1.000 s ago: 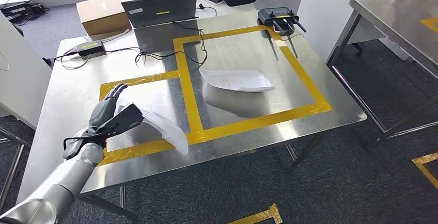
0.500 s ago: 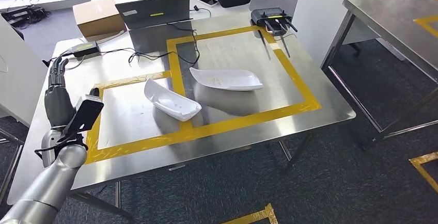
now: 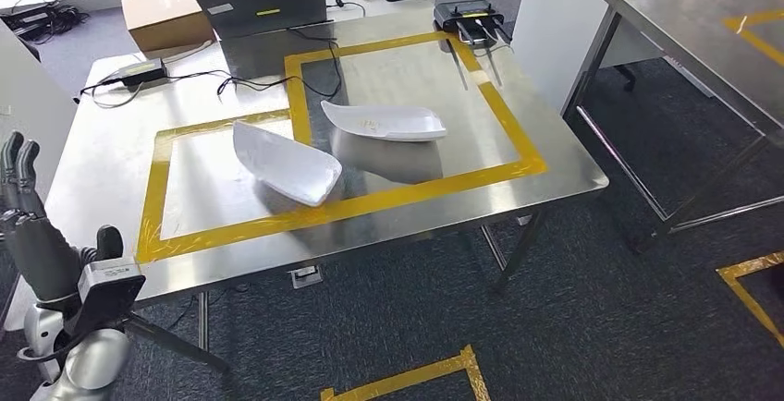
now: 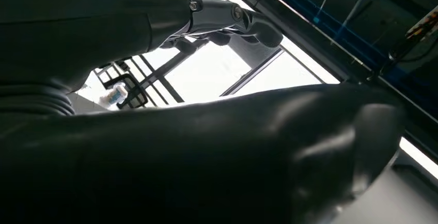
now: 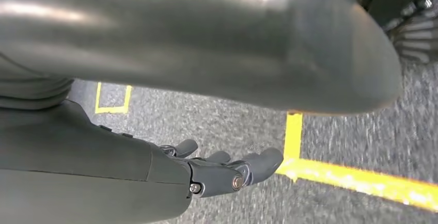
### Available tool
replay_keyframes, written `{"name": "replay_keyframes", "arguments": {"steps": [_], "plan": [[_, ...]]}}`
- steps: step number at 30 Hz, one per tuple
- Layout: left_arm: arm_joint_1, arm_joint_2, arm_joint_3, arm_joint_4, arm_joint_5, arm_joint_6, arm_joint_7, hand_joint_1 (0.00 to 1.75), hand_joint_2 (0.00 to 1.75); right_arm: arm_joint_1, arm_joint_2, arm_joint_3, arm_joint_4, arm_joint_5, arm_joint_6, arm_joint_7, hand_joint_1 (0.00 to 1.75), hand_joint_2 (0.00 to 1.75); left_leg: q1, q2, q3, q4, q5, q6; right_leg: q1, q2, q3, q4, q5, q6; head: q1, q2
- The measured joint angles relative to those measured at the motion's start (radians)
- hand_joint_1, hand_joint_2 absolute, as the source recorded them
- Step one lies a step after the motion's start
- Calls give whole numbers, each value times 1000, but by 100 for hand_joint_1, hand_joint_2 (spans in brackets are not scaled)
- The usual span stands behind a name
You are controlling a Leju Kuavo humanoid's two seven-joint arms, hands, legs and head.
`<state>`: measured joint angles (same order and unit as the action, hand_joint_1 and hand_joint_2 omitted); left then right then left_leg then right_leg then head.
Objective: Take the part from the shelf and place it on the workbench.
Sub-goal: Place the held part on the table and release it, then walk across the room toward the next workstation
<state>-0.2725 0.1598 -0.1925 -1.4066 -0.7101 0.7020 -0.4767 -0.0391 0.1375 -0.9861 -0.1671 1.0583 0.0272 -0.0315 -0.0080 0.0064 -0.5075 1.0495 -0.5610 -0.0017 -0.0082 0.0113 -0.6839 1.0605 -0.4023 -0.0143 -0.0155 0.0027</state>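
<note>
The white curved plastic part (image 3: pixel 284 162) is lying mid-left of frame on the steel counter (image 3: pixel 102 179), straddling yellow tape, apparently delivered. The left hand (image 3: pixel 37 244) is raised empty, fingers pointing up; the right hand (image 5: pixel 222 170) is idling loose above carpet.

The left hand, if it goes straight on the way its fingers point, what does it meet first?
Probably nothing: the left hand points upward beside the workbench, and that way looks free, though depth is unclear.

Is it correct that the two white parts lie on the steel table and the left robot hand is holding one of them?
Not quite. The two white parts do lie on the steel table, but the left robot hand holds nothing: the head view shows it off the table's near left corner, fingers pointing up.
</note>
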Motion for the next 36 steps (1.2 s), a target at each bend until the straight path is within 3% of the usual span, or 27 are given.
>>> {"name": "replay_keyframes", "arguments": {"steps": [3,4,5,7,8,9,10,12,14,15,18,19,21,23,24,25,26,28,30,31,33,34,36], "plan": [[54,-22,27,-71,-67,0,-16,0,0,2,0,0,0,8,-2,11,0,0,-1,2,-6,-21,26,12,-3,-2,3,-9,8,21,-4,0],[72,-31,34,-93,-85,0,-22,0,0,4,0,0,0,6,-3,8,0,0,2,3,-13,-27,38,19,-3,-2,-2,5,-17,27,-3,0],[92,-41,42,-114,-100,0,-30,0,0,5,0,0,0,3,-5,2,0,0,5,5,-23,-31,52,25,-3,-3,-12,37,-59,33,-1,0],[131,-61,61,-149,-126,0,-45,0,0,5,-1,-1,0,-1,-7,-6,0,0,5,7,-45,-31,74,31,-5,-4,-36,147,-163,42,1,0],[148,-71,71,-159,-137,0,-51,0,0,5,-1,-1,0,3,-7,-3,0,0,5,8,-59,-30,85,31,-6,-5,-43,203,-192,46,1,0],[162,-81,81,-165,-144,0,-56,0,0,5,-2,-1,0,9,-6,3,0,0,5,8,-74,-27,95,31,-6,-5,-39,238,-197,48,1,0],[174,-90,89,-165,-143,0,-59,0,0,5,-2,-1,0,18,-4,11,0,0,6,8,-90,-22,105,29,-7,-5,-18,239,-180,50,1,0],[195,-105,107,-157,-122,0,-53,0,0,5,-4,-1,0,29,-2,18,0,0,8,8,-119,-11,121,21,-8,-7,72,141,-138,51,1,0],[218,-113,127,-132,-91,0,-32,0,0,3,-6,-1,0,26,-6,10,0,0,7,9,-135,0,132,10,-4,-5,157,20,-139,39,2,0],[227,-115,140,-107,-78,0,-22,0,0,3,-6,-1,0,22,-8,5,0,0,6,9,-137,1,137,3,-2,-4,174,-12,-149,29,2,0],[237,-122,196,37,-40,-1,-15,0,0,5,-6,0,0,39,0,9,0,0,6,8,-139,-5,151,-16,-2,-5,165,-29,-135,0,2,0],[235,-125,222,109,-20,-3,-18,0,0,4,-6,1,0,52,6,14,0,0,7,6,-145,3,136,-21,-4,-7,158,-34,-123,-8,2,0],[226,-126,278,274,40,-9,-34,0,0,2,-6,4,0,75,15,19,0,0,12,1,-168,69,55,-33,-6,-8,137,-38,-98,-19,0,0],[207,-126,335,457,119,-26,-54,0,0,2,-6,8,0,83,17,14,0,0,15,-1,-193,185,-28,-42,-6,-7,108,-38,-75,-20,-2,0],[199,-126,363,551,159,-47,-41,0,0,3,-6,10,0,79,16,7,0,0,16,-1,-194,229,-40,-45,-5,-7,93,-37,-63,-20,-2,0],[194,-126,389,640,194,-75,-4,0,0,3,-6,11,0,73,14,1,0,0,17,-2,-180,244,-29,-45,-6,-7,79,-35,-53,-18,-2,0],[195,-126,414,723,214,-108,65,0,0,3,-6,11,0,70,14,-5,0,0,18,-2,-147,222,-4,-44,-6,-6,66,-33,-43,-16,-2,0],[210,-126,448,871,208,-164,271,0,0,3,-7,13,0,82,20,-4,0,0,18,-2,-42,94,24,-39,-5,-2,46,-28,-26,-8,-2,0],[236,-128,458,976,173,-195,451,0,0,3,-9,21,0,105,31,3,0,0,14,-5,27,-10,10,-30,-3,1,38,-26,-12,5,-2,0],[247,-130,458,1013,161,-206,504,0,0,3,-10,25,0,113,35,5,0,0,12,-7,33,-28,3,-24,-1,1,37,-28,-5,12,-2,0],[258,-134,458,1075,154,-239,599,0,0,3,-15,32,0,123,40,2,0,0,12,-9,16,-30,15,-7,-2,-2,36,-29,3,25,-2,0],[259,-137,462,1101,162,-260,667,0,0,2,-17,35,0,123,39,-4,0,0,13,-8,7,-30,24,3,-3,-4,30,-19,-13,31,-1,0],[261,-148,484,1138,209,-288,804,0,0,1,-21,39,0,98,32,-26,0,0,14,-3,-18,-31,46,20,-6,-6,7,53,-100,39,1,0]]}}
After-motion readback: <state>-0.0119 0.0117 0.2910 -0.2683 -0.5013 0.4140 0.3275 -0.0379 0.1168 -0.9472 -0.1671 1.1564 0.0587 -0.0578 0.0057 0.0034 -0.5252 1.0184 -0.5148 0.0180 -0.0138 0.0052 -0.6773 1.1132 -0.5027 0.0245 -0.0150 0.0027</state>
